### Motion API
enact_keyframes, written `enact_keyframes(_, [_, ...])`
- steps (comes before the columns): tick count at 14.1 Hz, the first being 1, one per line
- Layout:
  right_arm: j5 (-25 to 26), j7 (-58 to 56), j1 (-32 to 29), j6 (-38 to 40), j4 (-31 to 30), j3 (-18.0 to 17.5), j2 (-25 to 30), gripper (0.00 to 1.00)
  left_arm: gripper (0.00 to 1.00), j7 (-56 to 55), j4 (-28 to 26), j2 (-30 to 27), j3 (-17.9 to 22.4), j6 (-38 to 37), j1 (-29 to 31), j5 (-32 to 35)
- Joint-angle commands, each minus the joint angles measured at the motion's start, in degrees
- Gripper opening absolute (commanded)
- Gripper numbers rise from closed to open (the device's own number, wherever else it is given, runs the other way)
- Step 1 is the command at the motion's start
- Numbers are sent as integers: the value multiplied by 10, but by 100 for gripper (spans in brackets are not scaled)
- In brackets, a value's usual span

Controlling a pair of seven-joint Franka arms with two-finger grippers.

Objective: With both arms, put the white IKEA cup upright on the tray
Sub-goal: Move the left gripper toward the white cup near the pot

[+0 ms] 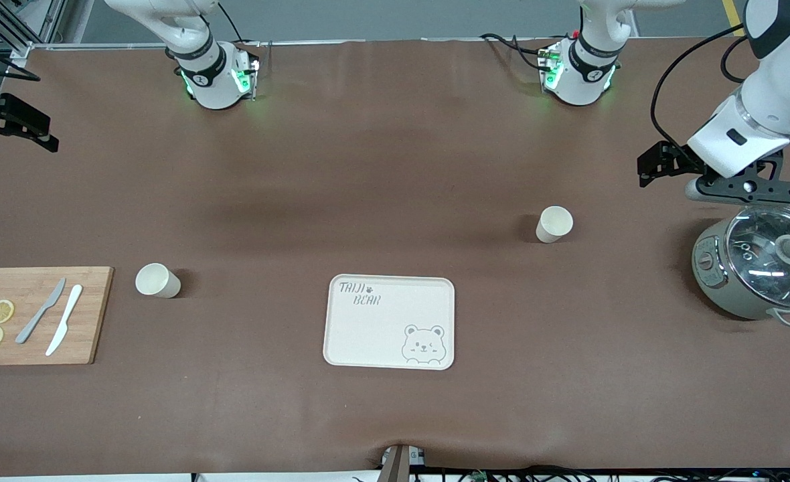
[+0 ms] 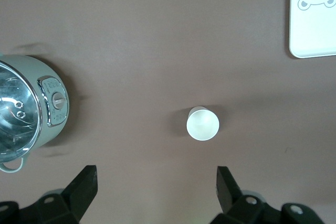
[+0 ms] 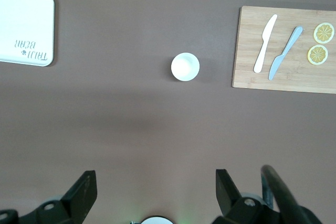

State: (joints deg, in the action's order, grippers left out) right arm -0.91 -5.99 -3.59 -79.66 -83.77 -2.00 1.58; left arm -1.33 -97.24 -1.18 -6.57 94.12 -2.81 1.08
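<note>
Two white cups stand upright on the brown table. One cup (image 1: 554,224) (image 2: 202,124) is toward the left arm's end, farther from the front camera than the cream bear tray (image 1: 389,321) (image 2: 313,22) (image 3: 25,24). The second cup (image 1: 157,280) (image 3: 185,66) stands beside the wooden board toward the right arm's end. The tray holds nothing. My left gripper (image 1: 746,191) (image 2: 156,170) hangs open and empty, high over the table beside the pot. My right gripper (image 3: 155,177) is open and empty, high over the table near its own base; the front view shows only part of it.
A grey-green cooker pot with a glass lid (image 1: 760,271) (image 2: 23,114) sits at the left arm's end. A wooden cutting board (image 1: 33,314) (image 3: 286,48) with two knives and two lemon slices lies at the right arm's end.
</note>
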Motion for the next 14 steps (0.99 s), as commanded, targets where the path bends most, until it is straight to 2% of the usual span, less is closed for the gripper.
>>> enact_keyframes(1, [-8,-5,-5,-7,-15,-5,15,100,100,4,7,2,-2,-10,4,-10])
enact_keyframes(5, [-8,-5,-5,-6,-15,-4,15,100,100,11,8,2,-2,-10,3,-6])
enact_keyframes(9, [-8,-5,-5,-6,-13,-5,15,100,100,6,-13,2,-4,2,4,-12])
enact_keyframes(14, [-8,-5,-5,-5,-12,-5,14,100,100,8,-90,2,-11,104,-5,-12])
